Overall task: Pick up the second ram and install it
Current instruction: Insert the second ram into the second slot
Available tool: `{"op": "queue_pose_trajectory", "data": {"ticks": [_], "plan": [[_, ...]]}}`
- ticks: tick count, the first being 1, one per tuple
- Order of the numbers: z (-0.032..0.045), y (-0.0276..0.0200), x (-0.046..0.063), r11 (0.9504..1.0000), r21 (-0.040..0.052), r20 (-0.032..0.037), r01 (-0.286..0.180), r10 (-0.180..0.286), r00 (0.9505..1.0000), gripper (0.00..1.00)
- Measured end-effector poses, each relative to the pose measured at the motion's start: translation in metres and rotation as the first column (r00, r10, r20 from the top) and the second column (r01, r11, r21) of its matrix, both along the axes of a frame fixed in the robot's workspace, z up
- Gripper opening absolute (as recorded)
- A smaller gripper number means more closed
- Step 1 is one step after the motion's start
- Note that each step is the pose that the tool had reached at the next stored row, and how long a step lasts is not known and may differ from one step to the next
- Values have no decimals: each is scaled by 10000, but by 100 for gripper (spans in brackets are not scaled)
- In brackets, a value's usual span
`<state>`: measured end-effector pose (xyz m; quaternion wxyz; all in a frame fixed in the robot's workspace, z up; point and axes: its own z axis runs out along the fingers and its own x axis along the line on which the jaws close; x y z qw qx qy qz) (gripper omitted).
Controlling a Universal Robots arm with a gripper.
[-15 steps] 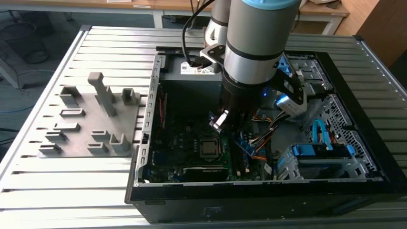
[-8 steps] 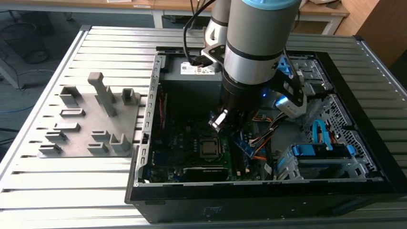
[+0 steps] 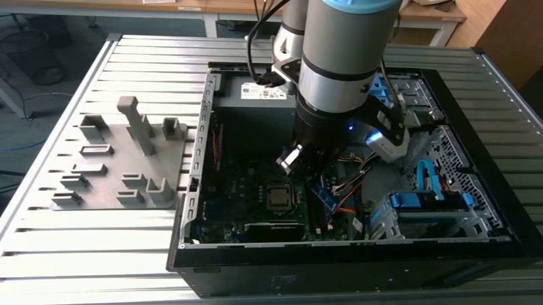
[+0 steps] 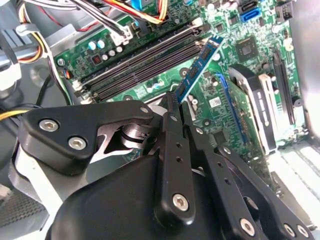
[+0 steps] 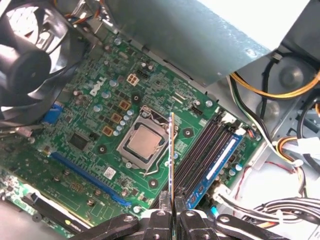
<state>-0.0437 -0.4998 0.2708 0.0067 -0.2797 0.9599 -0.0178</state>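
Gripper (image 5: 173,214) jaws pinch the second ram (image 5: 172,155) by one end, its thin edge standing over the motherboard (image 5: 90,115) between the processor socket (image 5: 142,142) and the dark memory slots (image 5: 199,150). A blue stick (image 5: 220,160) already fills the outermost slot, and the slots beside it lie bare. Cables (image 5: 260,95) crowd the slots' far end.

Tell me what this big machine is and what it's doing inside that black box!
That is a robot arm reaching into an open computer case on a slatted metal table. One picture is taken from outside; the two wrist views ride on the arm and look at the green motherboard. Its jaws pinch a thin blue memory stick close to the dark memory slots. A matching stick already sits in one slot. A grey parts holder lies beside the case.
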Motion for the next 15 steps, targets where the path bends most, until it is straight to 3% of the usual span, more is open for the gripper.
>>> {"op": "queue_pose_trajectory", "data": {"ticks": [7, 15], "plan": [[-4, 0, 0, 9970, 0, 0, 771, -771, 9970, 14], [-10, 0, 0, 9850, -1, 0, 1726, -1726, 9850, 14]]}}
